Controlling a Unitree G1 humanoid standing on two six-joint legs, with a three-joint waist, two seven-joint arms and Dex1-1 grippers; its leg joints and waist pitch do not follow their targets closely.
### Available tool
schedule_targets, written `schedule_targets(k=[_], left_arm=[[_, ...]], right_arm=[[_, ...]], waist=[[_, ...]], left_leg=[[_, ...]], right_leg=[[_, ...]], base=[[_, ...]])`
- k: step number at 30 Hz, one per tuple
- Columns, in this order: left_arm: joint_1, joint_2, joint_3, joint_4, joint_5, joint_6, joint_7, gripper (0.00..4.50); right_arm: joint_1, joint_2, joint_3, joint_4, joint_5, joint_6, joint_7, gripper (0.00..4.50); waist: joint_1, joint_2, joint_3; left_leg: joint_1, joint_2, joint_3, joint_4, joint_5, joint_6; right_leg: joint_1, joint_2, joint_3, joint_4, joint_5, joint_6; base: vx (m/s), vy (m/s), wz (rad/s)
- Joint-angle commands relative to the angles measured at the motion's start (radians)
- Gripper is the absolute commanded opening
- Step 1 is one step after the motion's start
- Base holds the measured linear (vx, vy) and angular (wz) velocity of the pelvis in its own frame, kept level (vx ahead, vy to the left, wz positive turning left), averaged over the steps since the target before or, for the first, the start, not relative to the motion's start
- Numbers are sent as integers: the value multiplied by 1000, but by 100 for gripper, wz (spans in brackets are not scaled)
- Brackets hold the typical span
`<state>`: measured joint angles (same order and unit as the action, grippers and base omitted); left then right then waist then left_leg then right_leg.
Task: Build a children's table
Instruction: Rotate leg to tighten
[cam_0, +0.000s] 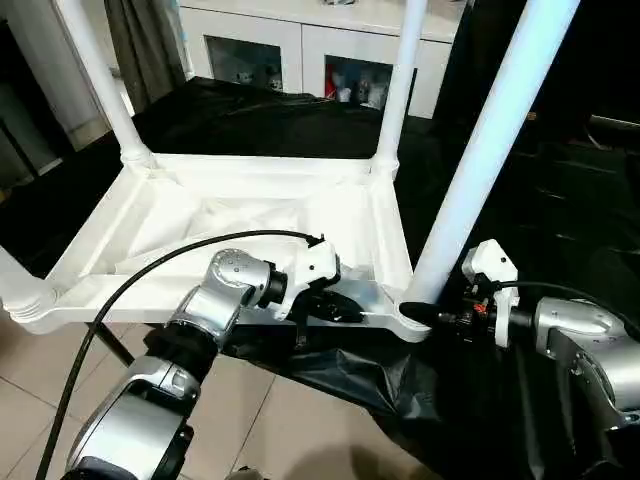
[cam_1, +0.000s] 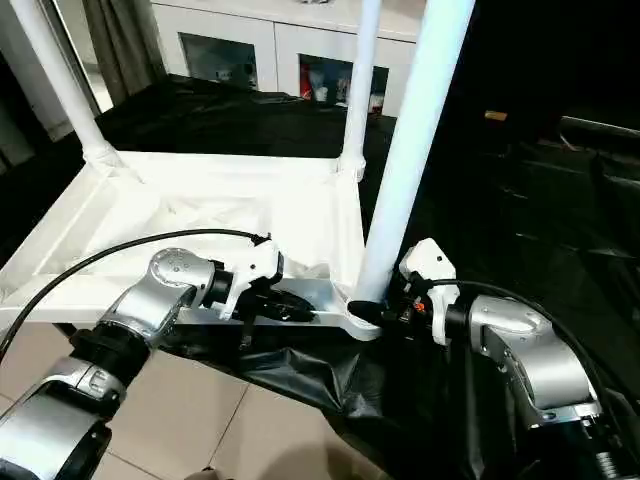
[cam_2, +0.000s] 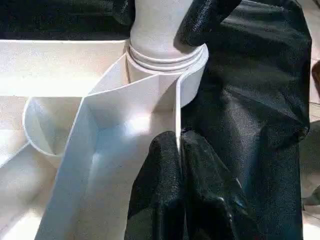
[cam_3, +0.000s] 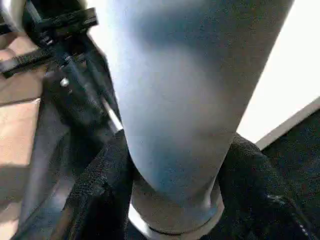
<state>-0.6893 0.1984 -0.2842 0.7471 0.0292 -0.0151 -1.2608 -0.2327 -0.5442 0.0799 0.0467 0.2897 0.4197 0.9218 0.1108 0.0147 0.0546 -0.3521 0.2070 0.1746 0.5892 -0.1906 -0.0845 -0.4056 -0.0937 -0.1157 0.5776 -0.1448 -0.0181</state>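
No legible text, label, brand, number or sign appears on any surface in these views. The white plastic rectangular tabletop (cam_0: 260, 215) and its long tapered white tube legs (cam_0: 480, 160) carry no readable markings. The black plastic sheet (cam_0: 250, 115) beneath them is likewise unmarked.

You had a white cabinet (cam_0: 320, 45) with glass doors behind the black-draped desk (cam_0: 250, 115); beige floor tiles (cam_0: 250, 420) lay before that desk.
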Motion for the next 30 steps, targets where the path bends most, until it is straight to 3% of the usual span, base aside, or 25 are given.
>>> schedule_targets(k=[1,5,6,9,11,12,14,15,16,18,19,21,23,27,28,30], left_arm=[[-54,-40,33,35,4,-17,129,0],[-115,-90,57,137,32,-7,306,0],[-128,-103,60,153,37,-1,342,0],[-185,-167,75,218,52,20,508,0],[-212,-208,91,256,46,17,595,0],[-221,-226,93,273,46,13,619,0],[-229,-251,72,294,65,-11,625,0],[-229,-258,65,299,70,-19,619,0],[-232,-263,60,306,71,-34,611,0],[-233,-264,59,307,71,-39,606,0],[-241,-263,54,326,72,-65,598,0],[-244,-263,53,335,72,-78,595,0],[-245,-263,52,343,72,-98,576,0],[-245,-267,51,347,73,-128,555,0],[-242,-270,49,345,71,-146,536,0],[-238,-275,51,342,67,-158,532,0]], right_arm=[[-27,48,-39,80,-57,4,-153,202],[-61,150,-88,163,-85,32,-369,200],[-69,179,-104,178,-88,43,-427,200],[-94,272,-141,226,-117,70,-623,199],[-109,322,-146,245,-132,65,-697,199],[-116,346,-145,249,-143,60,-727,199],[-130,387,-123,245,-154,46,-747,199],[-133,395,-113,241,-158,40,-749,199],[-136,405,-107,234,-159,24,-748,199],[-136,407,-107,230,-157,15,-744,199],[-130,416,-100,202,-145,-7,-726,199],[-127,419,-96,190,-139,-16,-718,199],[-116,425,-104,169,-125,-28,-709,269],[-108,424,-118,157,-130,-44,-710,285],[-100,419,-124,148,-136,-66,-708,305],[-83,410,-137,126,-127,-80,-698,305]], waist=[[-5,-22,-71],[-17,-27,-72],[-25,-32,-72],[-25,-29,-76],[-23,-28,-79],[-24,-22,-80],[-24,-15,-82],[-23,-6,-82],[-23,-12,-81],[-23,-11,-80],[-22,-4,-77],[-24,-8,-76],[-22,-7,-75],[-24,-9,-74],[-26,-14,-74],[-23,-11,-74]], left_leg=[[-1,21,-1,-65,-167,73],[-1,15,-3,-64,-173,52],[-10,16,-5,-64,-159,55],[-3,13,-2,-61,-137,55],[-8,13,-3,-59,-89,61],[-7,13,-2,-57,-83,69],[-7,13,-3,-57,-80,76],[-5,13,-4,-57,-80,77],[-6,12,-2,-57,-89,88],[-5,11,-1,-58,-104,92],[-3,12,-1,-59,-127,90],[-2,11,-1,-60,-149,85],[-2,10,-1,-61,-153,83],[-4,12,-3,-63,-163,81],[-3,12,-1,-63,-164,81],[-2,12,-1,-63,-160,81]], right_leg=[[56,-58,48,-73,-360,-146],[59,-58,45,-80,-402,-120],[62,-58,45,-75,-380,-122],[55,-58,48,-74,-359,-129],[60,-55,51,-63,-274,-148],[60,-55,51,-60,-223,-168],[63,-55,51,-56,-189,-182],[63,-55,52,-56,-179,-187],[65,-54,53,-56,-154,-197],[66,-55,52,-58,-164,-199],[65,-56,52,-62,-201,-194],[66,-55,50,-68,-243,-180],[65,-55,49,-72,-266,-169],[65,-55,48,-73,-290,-156],[64,-56,49,-75,-298,-154],[62,-57,50,-75,-303,-153]], base=[[0,0,0],[0,0,0],[0,0,0],[0,0,0],[0,0,0],[0,0,0],[0,0,0],[0,0,0],[0,0,0],[0,0,0],[0,0,0],[0,0,0],[0,0,0],[0,0,0],[0,0,0],[0,0,0]])
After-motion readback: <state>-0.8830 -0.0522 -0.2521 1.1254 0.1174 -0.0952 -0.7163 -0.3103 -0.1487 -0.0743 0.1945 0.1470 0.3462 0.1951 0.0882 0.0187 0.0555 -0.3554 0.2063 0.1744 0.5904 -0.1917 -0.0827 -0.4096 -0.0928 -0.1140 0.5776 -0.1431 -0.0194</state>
